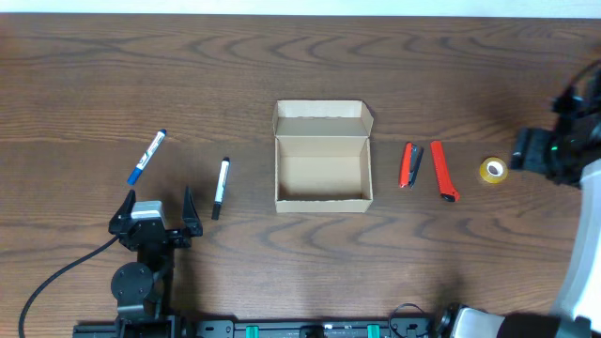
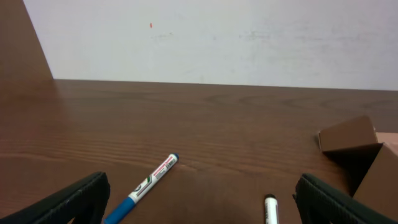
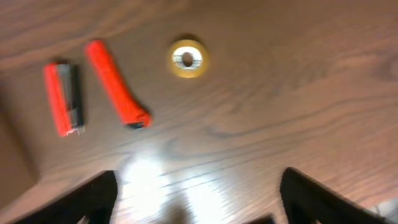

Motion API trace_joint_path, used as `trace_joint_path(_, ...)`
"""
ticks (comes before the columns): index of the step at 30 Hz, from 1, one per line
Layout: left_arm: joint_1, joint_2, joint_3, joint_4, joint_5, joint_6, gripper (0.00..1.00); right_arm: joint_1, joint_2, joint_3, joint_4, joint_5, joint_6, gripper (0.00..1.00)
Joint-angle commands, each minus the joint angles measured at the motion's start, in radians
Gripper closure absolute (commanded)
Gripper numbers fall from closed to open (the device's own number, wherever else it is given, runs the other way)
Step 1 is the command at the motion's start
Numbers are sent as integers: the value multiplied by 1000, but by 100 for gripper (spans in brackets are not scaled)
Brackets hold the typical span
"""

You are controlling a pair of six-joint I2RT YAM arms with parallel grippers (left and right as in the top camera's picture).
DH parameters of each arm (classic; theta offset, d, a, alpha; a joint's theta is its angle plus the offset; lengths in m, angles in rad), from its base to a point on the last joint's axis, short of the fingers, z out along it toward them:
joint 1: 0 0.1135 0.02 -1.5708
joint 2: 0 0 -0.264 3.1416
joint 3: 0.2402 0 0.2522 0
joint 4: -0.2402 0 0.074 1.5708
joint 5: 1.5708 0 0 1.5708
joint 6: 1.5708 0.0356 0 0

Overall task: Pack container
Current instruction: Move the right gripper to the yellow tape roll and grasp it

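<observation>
**Both jaws wide, empty**

Table [image 1: 94, 75]: open wood across top of frame. Container [image 1: 322, 178] centre frame, lid open. L gripper [image 1: 157, 205] lower left, R gripper [image 3: 199, 199] right edge: both spread wide, touching nothing. Black-capped marker [image 1: 221, 188] near L gripper.

The wooden table [image 1: 451, 75] is dark brown with wavy, darker grain. The small rectangular cardboard box with a flap lid [image 1: 322, 174] is plain tan and unmarked. One slim marker pen [image 1: 146, 157] is blue and white with a printed label, and the other marker [image 1: 220, 188] is white with black ends. The short flat tool [image 1: 411, 165] is red and grey. The long cutter [image 1: 443, 172] is orange-red with a black tip. The tape roll [image 1: 494, 170] is yellow with a white core. The left gripper [image 1: 158, 202] and right gripper [image 3: 199, 180] are black.
</observation>
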State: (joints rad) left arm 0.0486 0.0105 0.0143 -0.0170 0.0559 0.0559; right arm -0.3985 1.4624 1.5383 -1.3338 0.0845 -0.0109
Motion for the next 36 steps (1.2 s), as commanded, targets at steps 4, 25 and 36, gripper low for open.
trace_joint_path(4, -3, -5, -10, -57, -13, -19, 5, -81, 141, 22, 62, 13, 33, 36)
trace_joint_path(25, -3, -5, -10, -57, -11, -19, 5, -52, 486, 18, 239, -29, 69, 27)
trace_joint_path(36, -3, -5, -10, -57, -11, -19, 5, -53, 487, -34, 308, -34, 65, 25)
